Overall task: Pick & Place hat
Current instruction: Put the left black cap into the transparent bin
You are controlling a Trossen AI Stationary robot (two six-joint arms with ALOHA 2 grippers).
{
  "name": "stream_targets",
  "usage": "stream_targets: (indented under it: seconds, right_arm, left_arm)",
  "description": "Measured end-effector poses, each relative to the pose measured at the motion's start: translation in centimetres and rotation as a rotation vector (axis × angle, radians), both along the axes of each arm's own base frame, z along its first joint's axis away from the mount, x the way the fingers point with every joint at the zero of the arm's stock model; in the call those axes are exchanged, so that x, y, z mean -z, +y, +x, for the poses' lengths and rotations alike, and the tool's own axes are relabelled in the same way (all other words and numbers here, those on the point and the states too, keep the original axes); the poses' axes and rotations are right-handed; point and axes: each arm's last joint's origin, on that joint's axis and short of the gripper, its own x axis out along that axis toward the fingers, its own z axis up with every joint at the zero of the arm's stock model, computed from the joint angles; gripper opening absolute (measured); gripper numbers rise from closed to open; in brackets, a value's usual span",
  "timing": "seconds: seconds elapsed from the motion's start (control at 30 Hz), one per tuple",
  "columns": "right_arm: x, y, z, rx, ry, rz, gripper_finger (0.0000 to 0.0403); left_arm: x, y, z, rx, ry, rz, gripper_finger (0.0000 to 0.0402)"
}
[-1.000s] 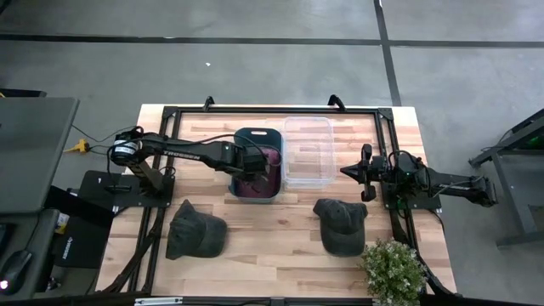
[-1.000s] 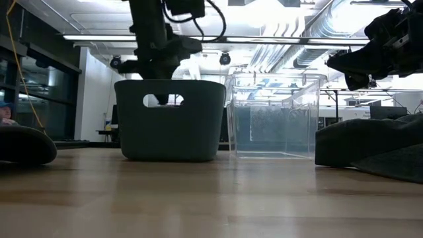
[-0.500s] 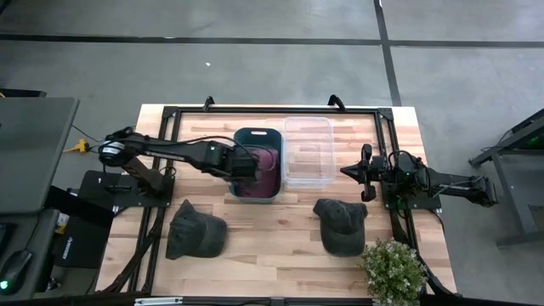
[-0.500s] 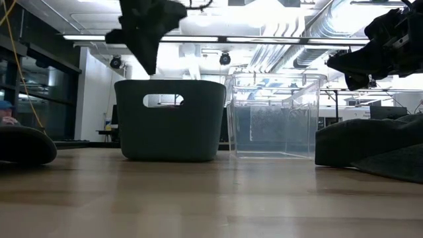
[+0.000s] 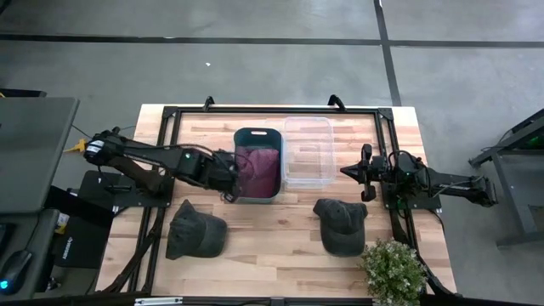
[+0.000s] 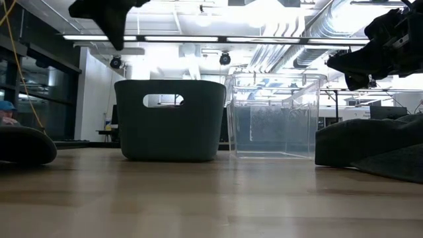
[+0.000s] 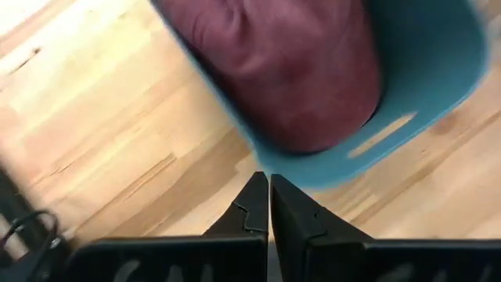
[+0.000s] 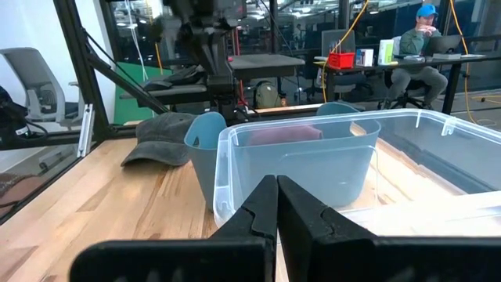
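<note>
Beside teal bin [image 5: 257, 175] | left gripper [image 5: 228, 177] closed, empty | maroon hat [image 7: 290, 70] partly hidden inside

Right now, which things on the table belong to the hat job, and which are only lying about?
For the job:
- maroon hat in the teal bin
- left hat
- right hat
- left gripper, shut, at the bin's left edge

Lying about:
- clear bin
- plant
- right gripper, shut, waiting beside the clear bin
</note>
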Motion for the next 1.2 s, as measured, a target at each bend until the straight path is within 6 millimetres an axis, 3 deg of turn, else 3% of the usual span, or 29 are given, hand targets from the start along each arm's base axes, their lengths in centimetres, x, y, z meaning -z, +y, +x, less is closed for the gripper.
stream_targets:
  seconds: [0.4, 0.67, 0.87, 1.2]
  right_arm:
    - [0.0, 0.0, 0.0, 0.000, -0.001, 0.000, 0.0000]
    - [0.0, 0.0, 0.0, 0.000, 0.000, 0.000, 0.0000]
    - [0.0, 0.0, 0.0, 0.000, 0.000, 0.000, 0.0000]
    - [0.0, 0.0, 0.0, 0.000, 0.000, 0.000, 0.0000]
  left_arm:
    - [3.6, -3.6, -3.2, 0.256, 0.334, -0.215, 0.0000]
    - [5.0, -5.6, -4.9, 0.397, 0.453, -0.301, 0.0000]
    - [5.4, -7.1, -5.7, 0.565, 0.487, -0.335, 0.0000]
    - [5.4, -8.3, -5.8, 0.690, 0.429, -0.309, 0.0000]
